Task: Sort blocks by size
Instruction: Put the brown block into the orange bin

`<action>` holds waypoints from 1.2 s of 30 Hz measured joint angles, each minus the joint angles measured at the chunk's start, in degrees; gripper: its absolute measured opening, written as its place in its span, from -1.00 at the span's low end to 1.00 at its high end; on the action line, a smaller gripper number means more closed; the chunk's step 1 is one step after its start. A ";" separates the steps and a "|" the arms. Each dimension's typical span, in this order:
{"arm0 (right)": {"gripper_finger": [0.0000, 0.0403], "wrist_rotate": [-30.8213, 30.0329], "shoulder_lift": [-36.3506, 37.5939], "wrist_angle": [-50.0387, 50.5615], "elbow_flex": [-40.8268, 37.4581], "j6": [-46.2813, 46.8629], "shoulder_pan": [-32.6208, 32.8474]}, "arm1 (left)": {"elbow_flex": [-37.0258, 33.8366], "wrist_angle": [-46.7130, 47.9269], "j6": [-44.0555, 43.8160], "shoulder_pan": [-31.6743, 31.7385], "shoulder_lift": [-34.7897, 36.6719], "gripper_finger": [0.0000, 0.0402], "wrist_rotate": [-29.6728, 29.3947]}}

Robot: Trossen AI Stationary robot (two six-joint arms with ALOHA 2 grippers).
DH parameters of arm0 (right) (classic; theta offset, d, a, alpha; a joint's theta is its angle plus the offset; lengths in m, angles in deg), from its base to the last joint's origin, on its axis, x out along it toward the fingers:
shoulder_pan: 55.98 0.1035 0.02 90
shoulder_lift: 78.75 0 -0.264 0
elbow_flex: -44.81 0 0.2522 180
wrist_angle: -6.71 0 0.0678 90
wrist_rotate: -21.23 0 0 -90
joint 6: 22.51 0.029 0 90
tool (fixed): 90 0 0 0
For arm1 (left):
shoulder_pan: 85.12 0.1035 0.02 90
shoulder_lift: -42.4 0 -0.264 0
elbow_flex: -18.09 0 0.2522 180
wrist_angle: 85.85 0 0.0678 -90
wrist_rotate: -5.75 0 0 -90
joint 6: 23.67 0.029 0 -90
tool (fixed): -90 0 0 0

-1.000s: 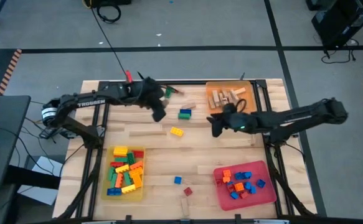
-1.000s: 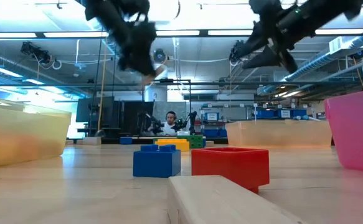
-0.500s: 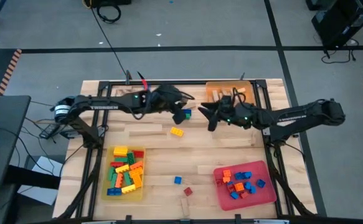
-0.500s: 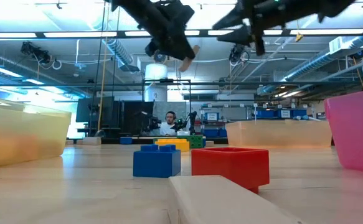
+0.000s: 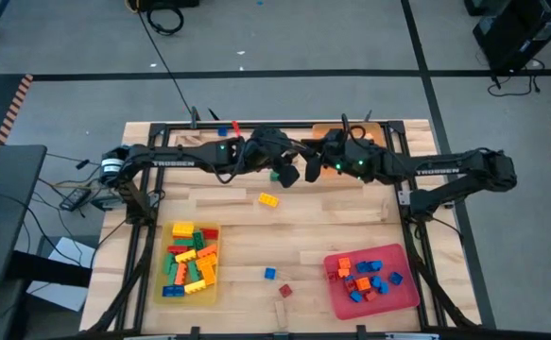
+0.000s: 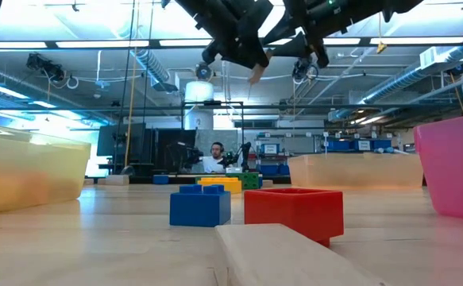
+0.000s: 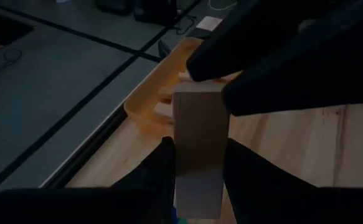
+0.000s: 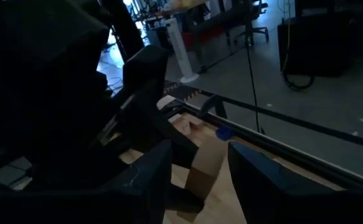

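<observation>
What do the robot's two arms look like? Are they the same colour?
Yes, both are black. The left arm has white "TROSSEN" lettering, and small green lights glow near each wrist. Each ends in two dark, flat fingers, like on the right gripper.

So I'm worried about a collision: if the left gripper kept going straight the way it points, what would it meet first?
Probably the right gripper, which faces it over the table's far side. The left gripper is shut on a wooden block, whose end looks already between the other's fingers.
</observation>
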 joint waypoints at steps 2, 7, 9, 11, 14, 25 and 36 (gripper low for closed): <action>-0.15 1.79 0.00 0.04 0.00 0.16 -0.39 | 0.02 0.00 0.07 0.00 0.00 -0.42 0.06; -0.22 6.43 -0.13 0.54 0.00 0.24 -2.25 | 0.02 0.04 0.05 0.00 0.00 -0.42 0.44; -0.29 7.90 -0.12 1.53 0.06 0.90 -2.92 | 0.00 -0.07 0.04 0.00 0.00 -0.42 0.64; -0.38 9.40 -0.11 2.12 0.07 0.75 -3.58 | -0.02 -0.43 0.02 -0.04 0.00 -0.41 1.10; -0.53 11.31 -0.09 2.04 0.11 0.45 -4.39 | -0.05 -0.54 -0.04 0.00 0.00 -0.41 1.17; -0.45 13.59 -0.09 2.59 0.11 1.01 -4.53 | -0.07 -0.58 0.00 -0.02 0.00 -0.41 1.82; -0.24 16.23 -0.22 4.88 0.00 4.75 -4.35 | 0.00 -2.27 3.03 -0.20 0.05 -0.41 2.82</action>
